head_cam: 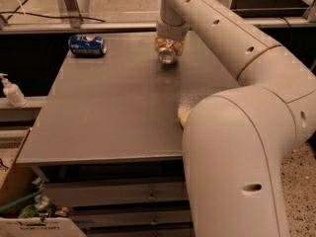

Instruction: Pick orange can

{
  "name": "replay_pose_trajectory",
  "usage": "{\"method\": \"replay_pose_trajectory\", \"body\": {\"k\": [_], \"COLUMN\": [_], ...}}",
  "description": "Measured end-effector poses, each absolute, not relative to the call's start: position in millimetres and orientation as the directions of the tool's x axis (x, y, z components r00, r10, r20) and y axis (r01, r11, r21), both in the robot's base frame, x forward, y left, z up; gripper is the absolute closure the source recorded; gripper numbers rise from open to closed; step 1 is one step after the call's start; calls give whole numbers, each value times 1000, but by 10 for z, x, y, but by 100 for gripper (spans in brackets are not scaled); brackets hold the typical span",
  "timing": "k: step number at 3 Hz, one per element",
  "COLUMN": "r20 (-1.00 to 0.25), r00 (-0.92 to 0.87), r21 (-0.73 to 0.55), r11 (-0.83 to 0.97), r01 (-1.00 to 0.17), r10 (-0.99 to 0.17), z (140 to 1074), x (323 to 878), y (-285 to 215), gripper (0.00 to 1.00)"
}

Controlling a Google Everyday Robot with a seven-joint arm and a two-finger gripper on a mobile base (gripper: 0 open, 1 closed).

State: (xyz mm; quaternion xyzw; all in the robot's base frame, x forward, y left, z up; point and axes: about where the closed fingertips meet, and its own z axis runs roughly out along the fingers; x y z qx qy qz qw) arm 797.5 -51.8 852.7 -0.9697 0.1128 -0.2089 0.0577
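The orange can is at the far middle of the grey table, on its side with a silver end facing the camera. My gripper comes down from above right onto the can, and the wrist covers the can's upper part. I cannot tell whether the can rests on the table or is held just off it. The blue can lies on its side at the far left corner, well apart from the gripper.
My white arm fills the right foreground and hides the table's right side. A pump bottle stands on a ledge to the left. Drawers sit under the table and a cardboard box is at the lower left.
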Motion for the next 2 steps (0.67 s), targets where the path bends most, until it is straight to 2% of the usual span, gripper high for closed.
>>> {"method": "replay_pose_trajectory", "body": {"k": [1, 2], "r20": [397, 378], "r00": [889, 889], "r21": [-220, -340], "r11": [-964, -932], "r01": [-150, -127], "r10": [-229, -259], "z": [8648, 8777], "x": [7723, 7349], "y": [-357, -163], "gripper": [100, 100]}}
